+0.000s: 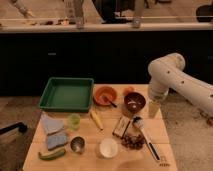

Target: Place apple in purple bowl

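A wooden table (92,132) fills the lower frame in front of a dark counter, with a white robot arm (167,75) bending down over its three o'clock edge. A green tray (66,93) sits at the table's eleven o'clock corner, and the orange bowl (102,93), a dark utensil resting in it, is at twelve o'clock. The purple bowl (134,102) stands just beside it at one o'clock. The gripper (154,110) points downward just off that bowl's three o'clock side, fingers spread and holding nothing. A white cup (107,147) and a grape cluster (132,141) lie toward six o'clock. The apple (129,90) rests on the table at the purple bowl's eleven o'clock rim, outside it, between the two bowls.
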`<state>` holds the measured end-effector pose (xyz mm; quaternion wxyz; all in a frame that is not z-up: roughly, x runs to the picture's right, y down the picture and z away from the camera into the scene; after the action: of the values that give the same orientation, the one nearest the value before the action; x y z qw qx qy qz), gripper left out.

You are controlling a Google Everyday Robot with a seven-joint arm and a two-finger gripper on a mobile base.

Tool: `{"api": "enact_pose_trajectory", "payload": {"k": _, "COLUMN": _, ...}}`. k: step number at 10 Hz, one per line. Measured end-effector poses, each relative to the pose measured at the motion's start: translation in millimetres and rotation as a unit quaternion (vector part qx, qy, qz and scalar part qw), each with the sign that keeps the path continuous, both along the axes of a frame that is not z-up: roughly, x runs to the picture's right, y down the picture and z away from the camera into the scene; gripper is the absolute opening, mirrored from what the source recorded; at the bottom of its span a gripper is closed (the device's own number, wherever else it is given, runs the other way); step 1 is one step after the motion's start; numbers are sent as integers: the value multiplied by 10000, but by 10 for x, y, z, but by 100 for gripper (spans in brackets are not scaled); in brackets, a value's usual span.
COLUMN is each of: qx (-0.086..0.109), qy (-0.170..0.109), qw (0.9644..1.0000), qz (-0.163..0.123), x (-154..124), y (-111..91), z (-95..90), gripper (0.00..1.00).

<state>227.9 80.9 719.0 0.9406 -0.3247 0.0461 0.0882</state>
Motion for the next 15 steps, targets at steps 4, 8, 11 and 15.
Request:
{"api": "enact_pose_trajectory", "payload": {"k": 4, "qx": -132, "qy": 358, "qw": 9992, "qz": 110, "x": -128, "y": -120, "z": 216, "gripper": 80}}
{"api": "enact_pose_trajectory", "payload": {"k": 8, "qx": -348, "qy": 883, "qw": 9944, "qz": 457, "x": -180, "y": -189, "z": 460, "gripper": 80}}
{"api": "enact_pose_trajectory", "payload": {"k": 11, "qx": -567, "qy": 1298, "qw": 9848, "qz": 1002, "x": -152, "y": -192, "z": 576, "gripper": 80}}
{"api": "enact_pose_trajectory", "payload": {"k": 15, "qx": -704, "qy": 1276, "qw": 9826, "qz": 1155, "x": -130, "y": -185, "z": 600, "gripper": 80}}
